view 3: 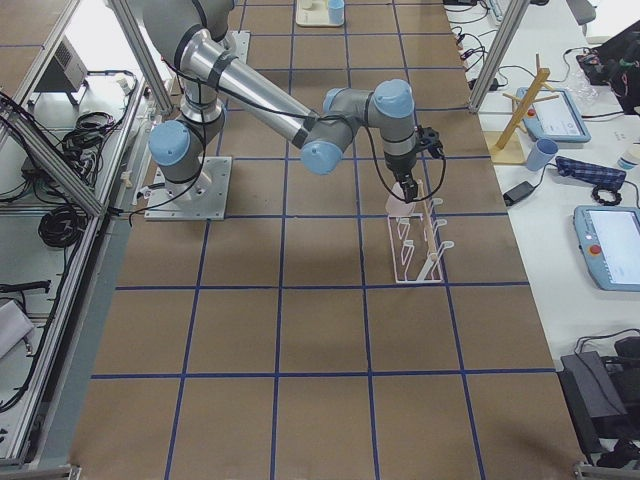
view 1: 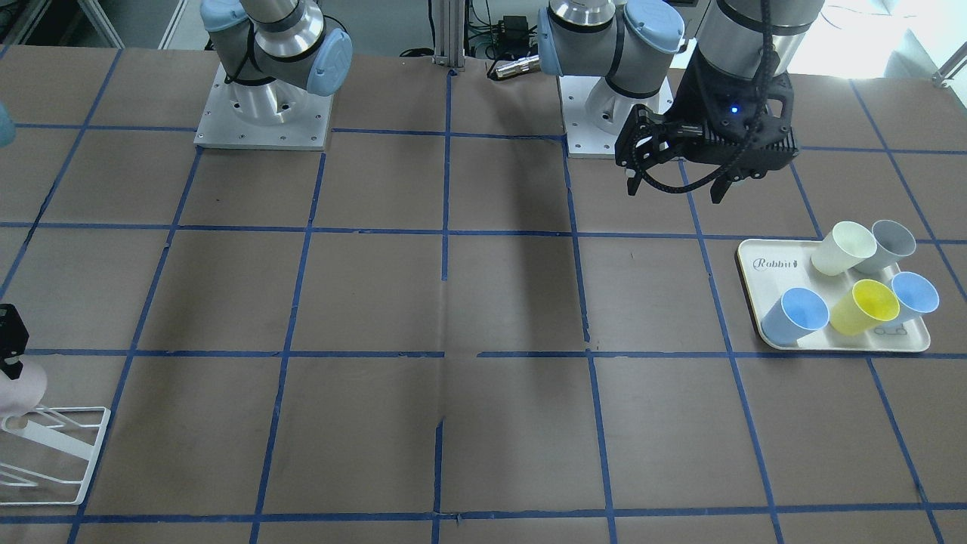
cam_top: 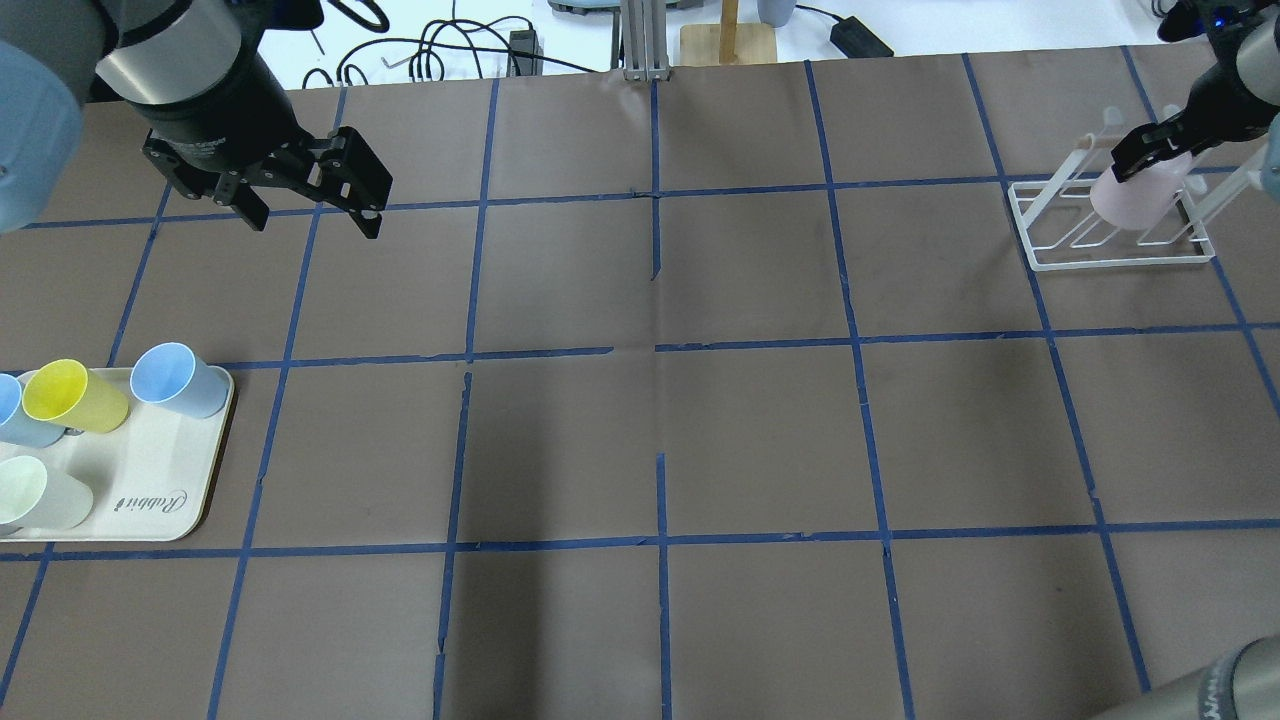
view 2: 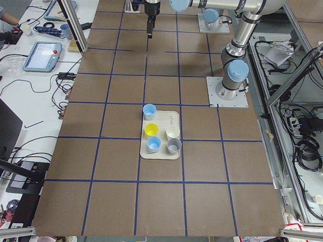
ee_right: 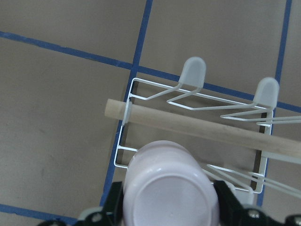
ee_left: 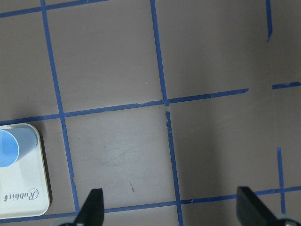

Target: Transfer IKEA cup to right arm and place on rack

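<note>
The pale pink IKEA cup (cam_top: 1135, 195) hangs upside down in my right gripper (cam_top: 1150, 150), directly over the white wire rack (cam_top: 1120, 262) at the table's far right. In the right wrist view the cup's base (ee_right: 169, 188) faces the camera between the black fingers (ee_right: 113, 202), above the rack's wires and pale round-ended pegs (ee_right: 193, 73). The front view shows the cup (view 1: 19, 385) at the rack's top rail (view 1: 97, 446). My left gripper (cam_top: 310, 215) is open and empty, high above the table; it also shows in the front view (view 1: 672, 185).
A cream tray marked "Rabbit" (cam_top: 150, 490) on the left holds two light blue cups, a yellow cup (cam_top: 75, 397), a cream one and a grey one. A wooden rod (ee_right: 197, 129) runs across the rack's top. Blue tape lines grid the brown tabletop.
</note>
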You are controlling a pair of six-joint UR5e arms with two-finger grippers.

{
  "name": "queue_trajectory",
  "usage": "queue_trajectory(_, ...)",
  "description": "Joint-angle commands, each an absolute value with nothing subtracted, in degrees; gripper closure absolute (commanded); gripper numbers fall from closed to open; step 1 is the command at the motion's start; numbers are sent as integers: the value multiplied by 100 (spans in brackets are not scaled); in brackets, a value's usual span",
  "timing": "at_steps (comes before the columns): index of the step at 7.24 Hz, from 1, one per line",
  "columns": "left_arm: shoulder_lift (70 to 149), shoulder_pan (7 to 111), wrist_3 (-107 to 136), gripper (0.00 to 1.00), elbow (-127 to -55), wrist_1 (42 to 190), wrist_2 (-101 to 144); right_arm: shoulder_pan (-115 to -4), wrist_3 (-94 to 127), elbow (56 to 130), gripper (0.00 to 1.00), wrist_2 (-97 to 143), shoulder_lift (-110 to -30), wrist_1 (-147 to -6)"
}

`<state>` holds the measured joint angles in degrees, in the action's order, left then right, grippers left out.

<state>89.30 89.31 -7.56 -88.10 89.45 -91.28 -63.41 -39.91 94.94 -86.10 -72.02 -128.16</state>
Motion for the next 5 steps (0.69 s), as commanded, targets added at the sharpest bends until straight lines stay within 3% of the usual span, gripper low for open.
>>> queue_trajectory(1, 8930, 8930, -747, 0, -8807, 8938, -9132, -6328, -3999, 9492, 78, -8613, -7093, -12814)
queue_trajectory(3, 8938, 8912, -738, 0, -8763, 8956, -9141, -6328, -3999, 9492, 74, -8613, -7005, -12823)
queue_trajectory(5, 8938, 8912, -738, 0, -8736, 8982, -9158, -6328, -3982, 9492, 60, -8613, -6891, -12823)
